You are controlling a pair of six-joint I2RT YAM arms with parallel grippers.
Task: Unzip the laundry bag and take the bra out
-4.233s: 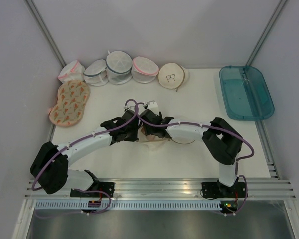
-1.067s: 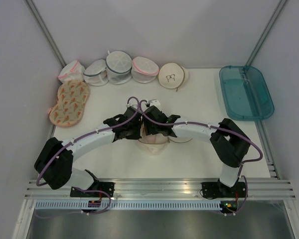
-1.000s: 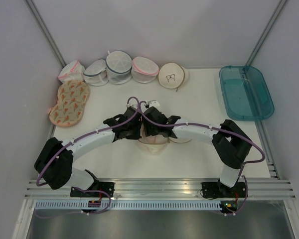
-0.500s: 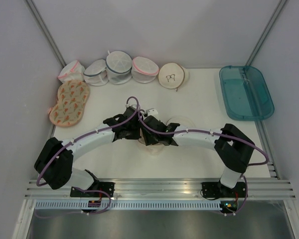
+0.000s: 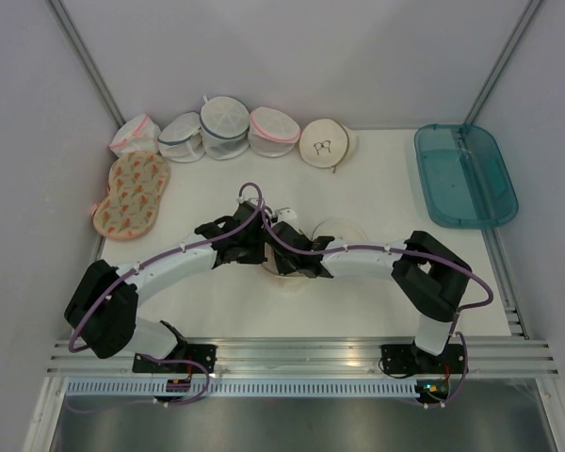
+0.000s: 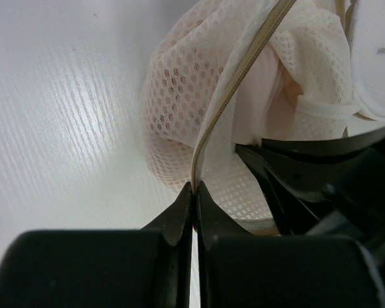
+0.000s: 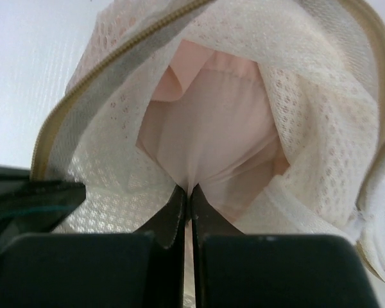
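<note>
The laundry bag [image 5: 294,276] lies around the middle of the counter [image 5: 386,188], well away from the row of mesh bags [image 5: 226,127] along the far edge. Its zip rim [image 6: 244,70] is parted, and the bra [image 7: 212,122] sits inside the opening as pale pink folds.

The left gripper [image 6: 194,189] has its jaws pressed together on the tan zip tape at the lip of the bag. The right gripper [image 7: 187,191] reaches into the mouth, its jaws closed on a thin fold of the pink fabric.

The main risk is that both grips are slight. The right one pinches only an edge of soft cloth, so a quick pull could let it slide free and leave the bra inside. That pinch also sits right where the cloth meets the cream mesh. Whether some mesh is caught with it cannot be told from the wrist view; if it is, the bag would lift along with the bra.

The left hold is on narrow tape. If it slips, nothing anchors the bag and the mouth may fold shut. The bra's thin strings are not visible here, and they could snag on the zip teeth on the way out.
</note>
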